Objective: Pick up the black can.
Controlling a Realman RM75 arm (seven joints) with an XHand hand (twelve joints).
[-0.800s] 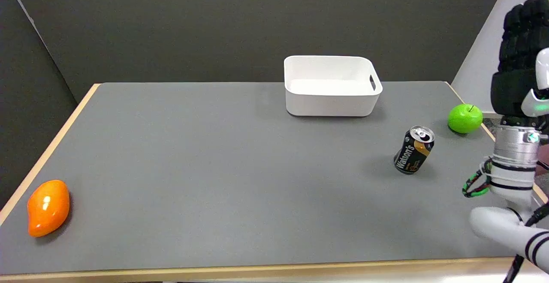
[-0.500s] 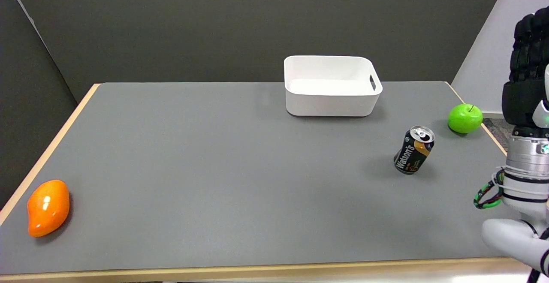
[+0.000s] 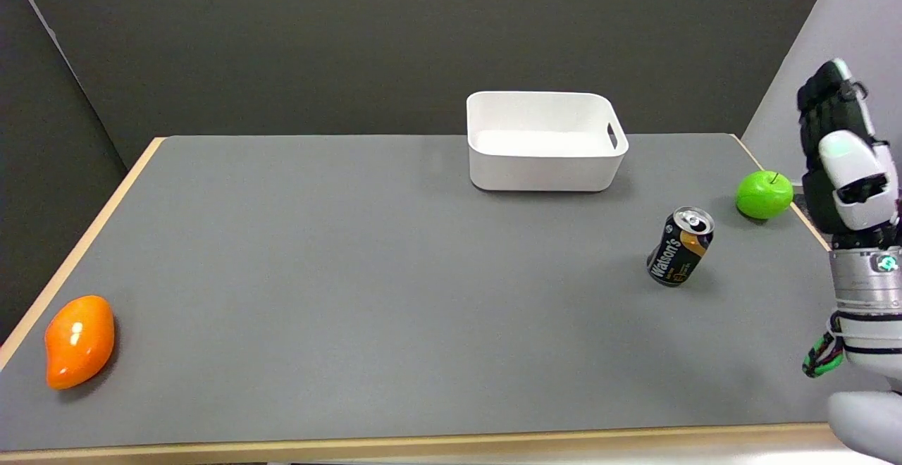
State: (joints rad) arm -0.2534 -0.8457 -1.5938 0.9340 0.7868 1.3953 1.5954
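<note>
Head view: black can [image 3: 681,246] upright, left of raised right hand [image 3: 838,148].

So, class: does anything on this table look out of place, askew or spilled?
Nothing stands out. The can stands upright, its tab open, with no spill around it. The right hand is raised beside the table, holding nothing.
</note>
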